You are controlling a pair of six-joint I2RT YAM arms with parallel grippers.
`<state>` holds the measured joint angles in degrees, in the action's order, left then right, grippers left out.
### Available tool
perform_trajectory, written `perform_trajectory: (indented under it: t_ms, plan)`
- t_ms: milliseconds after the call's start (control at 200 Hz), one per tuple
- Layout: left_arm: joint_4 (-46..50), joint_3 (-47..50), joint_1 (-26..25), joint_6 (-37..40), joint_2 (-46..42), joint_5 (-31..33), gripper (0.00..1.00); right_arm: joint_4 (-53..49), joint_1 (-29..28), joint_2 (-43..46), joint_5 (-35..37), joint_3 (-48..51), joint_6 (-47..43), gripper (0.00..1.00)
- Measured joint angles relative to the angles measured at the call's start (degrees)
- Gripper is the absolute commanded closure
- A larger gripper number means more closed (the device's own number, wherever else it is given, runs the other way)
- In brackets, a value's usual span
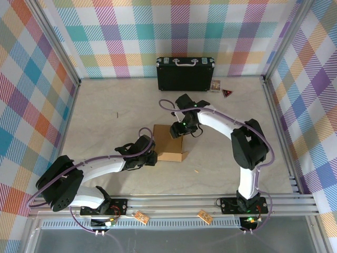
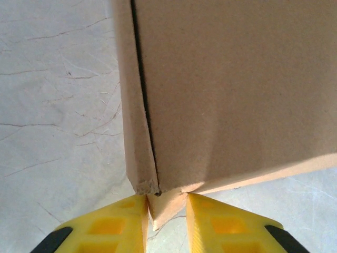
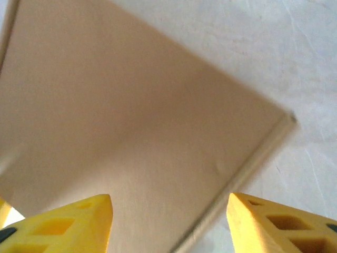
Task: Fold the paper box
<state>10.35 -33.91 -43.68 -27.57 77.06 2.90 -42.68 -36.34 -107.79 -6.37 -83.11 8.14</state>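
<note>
Paper box [image 1: 167, 143] has its corner tab pinched in the left gripper [image 2: 166, 203], clamped tight, while the right gripper [image 3: 168, 203] hovers with jaws spread over the top panel. The box sits around the middle of the tabletop [image 1: 105, 116]. I'd worry that thin tab tears or slips free if the left arm pulls hard.

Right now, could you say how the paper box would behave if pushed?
Probably light: the paper box is thin cardboard, so it should slide. Its panels look stiff, but the corner pinched by the left gripper may crease.
</note>
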Motion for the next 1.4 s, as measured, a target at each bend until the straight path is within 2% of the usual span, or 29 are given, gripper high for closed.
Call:
perform_trajectory:
  t_ms: [105,150,220,255,350,390,565,665,775,985,1205,1400]
  plan:
    - [0.31,0.00,0.00,0.00,-0.37,-0.42,0.75,0.85,0.00,6.99,2.67,5.75,0.98,0.30]
    - [0.48,0.00,0.00,0.00,-0.55,-0.46,0.75,1.20,-0.09,11.34,4.35,9.25,1.51,0.20]
    - [0.87,0.00,0.00,0.00,-0.81,-0.46,0.75,3.23,-0.42,18.88,7.65,15.47,2.54,0.12]
    - [1.16,0.00,0.00,0.00,-0.94,-0.48,0.75,4.61,-0.48,22.71,8.90,18.84,3.08,0.00]
    - [1.55,0.00,0.00,0.00,-1.05,-0.70,0.75,10.60,-0.26,31.47,9.33,28.50,4.07,0.01]
    - [1.55,0.00,0.00,0.00,-1.05,-0.81,0.75,12.94,0.55,34.05,7.41,32.44,4.85,0.01]
    - [1.55,0.00,0.00,0.00,-1.09,-0.90,0.75,23.39,3.74,37.66,-3.96,44.15,8.68,0.00]
    - [1.75,0.02,0.00,0.00,-1.51,-1.11,0.75,28.70,2.08,40.06,-6.67,48.78,11.21,0.07]
    - [1.79,0.02,0.00,0.00,-1.95,-1.55,0.75,33.14,-1.36,38.99,-7.41,49.77,13.62,0.15]
    - [2.14,0.02,0.00,0.02,-2.56,-1.95,0.75,37.53,-7.08,29.09,-5.35,47.43,15.50,0.14]
    - [2.14,0.02,0.00,0.02,-2.56,-1.97,0.75,37.75,-7.52,28.70,-1.11,46.34,15.34,0.14]
    - [2.14,0.02,0.00,0.02,-2.56,-1.97,0.75,38.62,-7.52,26.99,-0.24,45.75,14.91,0.14]
